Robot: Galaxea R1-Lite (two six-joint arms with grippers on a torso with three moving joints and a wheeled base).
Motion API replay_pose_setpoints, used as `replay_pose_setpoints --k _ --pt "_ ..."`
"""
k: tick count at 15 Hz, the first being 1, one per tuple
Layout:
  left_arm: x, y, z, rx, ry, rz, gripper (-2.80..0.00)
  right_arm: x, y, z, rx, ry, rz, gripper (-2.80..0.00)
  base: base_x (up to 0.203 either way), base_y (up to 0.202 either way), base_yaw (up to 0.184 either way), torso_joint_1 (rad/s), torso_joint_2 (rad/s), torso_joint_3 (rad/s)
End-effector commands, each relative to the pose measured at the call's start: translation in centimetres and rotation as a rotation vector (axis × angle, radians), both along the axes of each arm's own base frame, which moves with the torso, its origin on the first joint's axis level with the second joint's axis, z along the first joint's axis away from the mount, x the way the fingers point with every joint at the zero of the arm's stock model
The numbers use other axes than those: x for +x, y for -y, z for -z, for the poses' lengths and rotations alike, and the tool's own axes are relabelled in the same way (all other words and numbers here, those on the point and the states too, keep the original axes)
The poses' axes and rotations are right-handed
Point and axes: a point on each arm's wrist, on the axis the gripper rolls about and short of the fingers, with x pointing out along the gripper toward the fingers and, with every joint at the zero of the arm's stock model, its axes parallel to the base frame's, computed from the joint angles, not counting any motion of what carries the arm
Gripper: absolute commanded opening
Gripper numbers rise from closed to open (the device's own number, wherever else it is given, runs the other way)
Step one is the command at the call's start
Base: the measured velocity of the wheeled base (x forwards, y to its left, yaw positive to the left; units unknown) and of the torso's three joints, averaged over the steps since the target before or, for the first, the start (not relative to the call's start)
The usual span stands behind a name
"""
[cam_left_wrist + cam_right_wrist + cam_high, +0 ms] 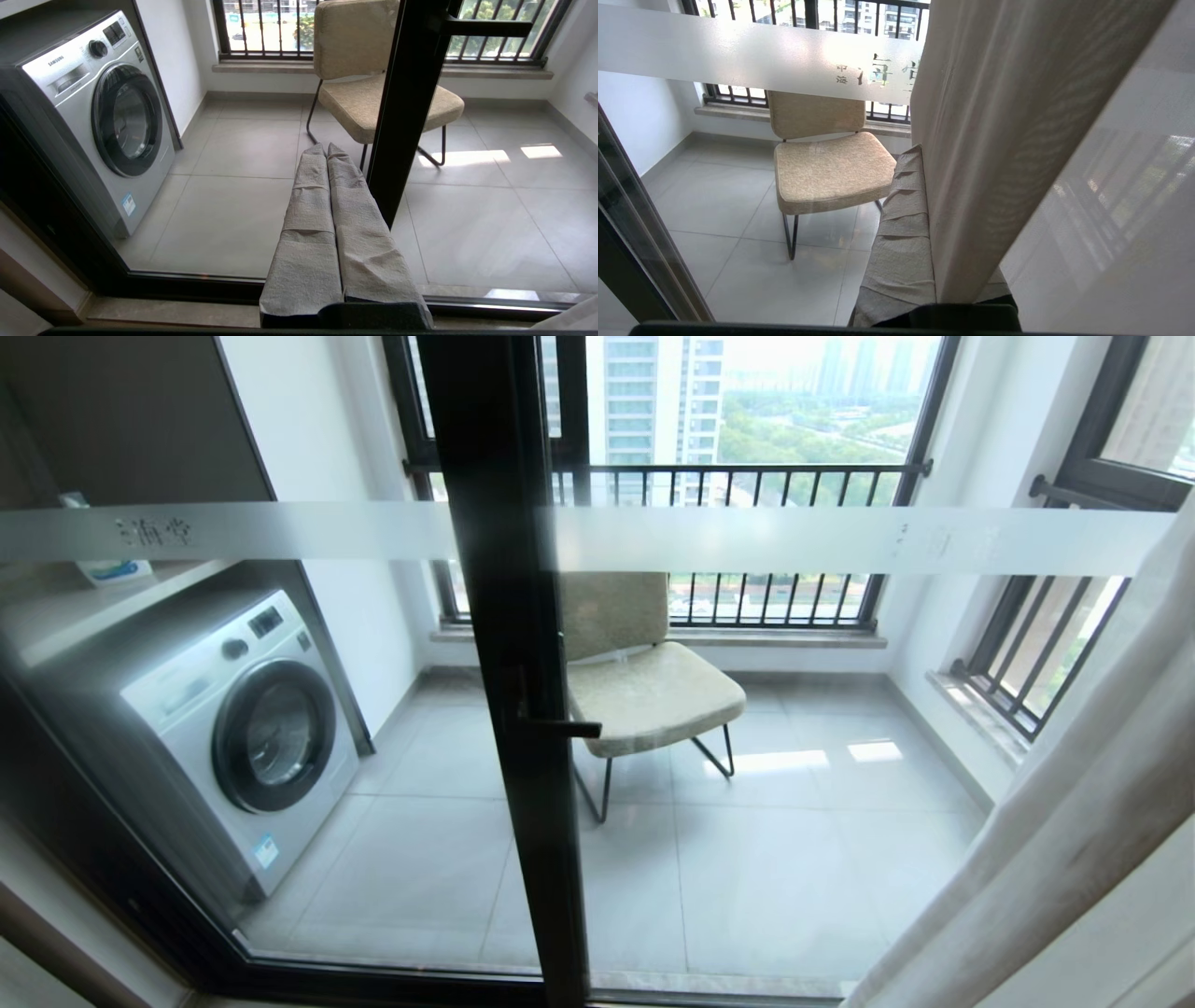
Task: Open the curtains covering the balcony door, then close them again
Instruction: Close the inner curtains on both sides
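Curtains drawn aside, balcony door glass uncovered.

I see the curtains point(1055, 859) bunched at the right side of the balcony door point(509, 663). My right gripper point(920, 154) has its fingers together with a curtain fold lying over one finger; my left gripper point(326, 149), pressed together and empty, points at the door's black frame.

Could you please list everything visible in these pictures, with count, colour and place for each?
curtains: one gathered set, beige, right edge of head view
balcony door: one, black frame, frosted white band, centre
washing machine: one, silver-white, left on balcony
chair: one, tan with black legs, behind the glass
railing: one, black, at far window
left hand: one, grey-wrapped, shut, before the door frame
right hand: one, grey-wrapped, shut, against the curtain
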Motion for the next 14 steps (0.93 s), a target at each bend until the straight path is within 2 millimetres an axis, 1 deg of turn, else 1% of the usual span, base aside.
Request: replay_pose_setpoints --k 1,14 --pt "0.00 0.00 0.00 0.000 0.000 0.000 -2.80 0.36 -0.12 0.07 -0.001 -0.008 -0.008 -2.80 0.000 0.192 0.001 0.007 0.00 0.002" --pt "0.00 0.00 -0.01 -0.008 0.002 0.000 -2.80 0.83 -0.13 0.37 -0.002 -0.026 -0.006 -2.80 0.000 0.191 0.000 0.002 0.00 0.003"
